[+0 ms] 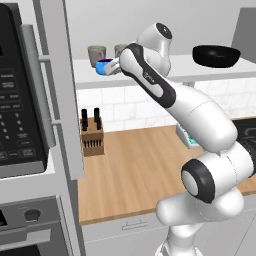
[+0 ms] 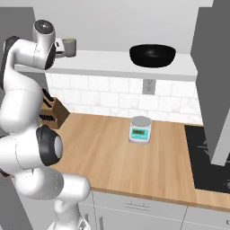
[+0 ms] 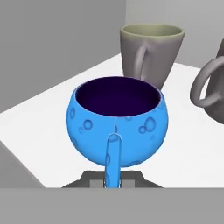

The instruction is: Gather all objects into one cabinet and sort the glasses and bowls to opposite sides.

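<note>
Arm (image 1: 200, 115): glossy white rounded links, bulbous shells, black bands at joints. Dark round cap (image 1: 163, 31) on top joint, grey disc inside. Elbow joint (image 1: 197, 180): white disc ringed black. Small dark lettering on white forearm shell (image 1: 149, 77). Gripper (image 3: 112, 177): dark grey fingertips, blocky

**Arm up high, gripper clamped**

You've got the arm (image 1: 200, 125) rising from the base, elbow bent, forearm angled up and fwd to shelf height. Wrist is turned so the hand points roughly level into the cabinet. Your gripper (image 3: 113, 180) has its jaws drawn nearly together, pinching the handle of the blue mug (image 3: 117, 126). Fingertips barely visible at the bottom of hand view, either side of the handle.
</note>
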Motion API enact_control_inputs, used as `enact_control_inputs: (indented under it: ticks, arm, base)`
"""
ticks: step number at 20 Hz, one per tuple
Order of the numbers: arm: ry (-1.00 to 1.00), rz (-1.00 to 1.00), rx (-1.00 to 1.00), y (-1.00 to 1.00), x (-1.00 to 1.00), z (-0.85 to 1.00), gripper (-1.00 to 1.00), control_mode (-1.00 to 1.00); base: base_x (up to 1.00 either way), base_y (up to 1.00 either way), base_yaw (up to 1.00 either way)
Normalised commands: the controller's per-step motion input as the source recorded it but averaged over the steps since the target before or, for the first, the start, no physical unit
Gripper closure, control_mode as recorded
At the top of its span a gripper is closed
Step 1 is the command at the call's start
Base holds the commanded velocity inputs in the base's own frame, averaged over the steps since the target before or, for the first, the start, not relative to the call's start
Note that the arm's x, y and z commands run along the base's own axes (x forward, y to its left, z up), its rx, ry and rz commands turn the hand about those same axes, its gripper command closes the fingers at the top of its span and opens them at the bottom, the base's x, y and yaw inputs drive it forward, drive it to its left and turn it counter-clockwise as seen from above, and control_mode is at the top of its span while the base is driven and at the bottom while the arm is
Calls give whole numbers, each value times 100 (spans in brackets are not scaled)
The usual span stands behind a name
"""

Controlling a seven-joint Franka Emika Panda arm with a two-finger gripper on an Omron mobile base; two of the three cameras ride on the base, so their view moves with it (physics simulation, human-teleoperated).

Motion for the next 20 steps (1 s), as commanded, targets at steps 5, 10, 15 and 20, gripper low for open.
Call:
enact_control_inputs:
  ticks: [5,10,15,20]
  arm:
    - [0,0,0,8,16,-4,100,-100]
    - [0,0,0,0,15,-1,100,-100]
    - [0,0,0,0,6,-15,100,-100]
    - [0,0,0,0,0,-4,100,-100]
  base:
    - [0,0,0]
    - [0,0,0]
    - [0,0,0]
    - [0,0,0]
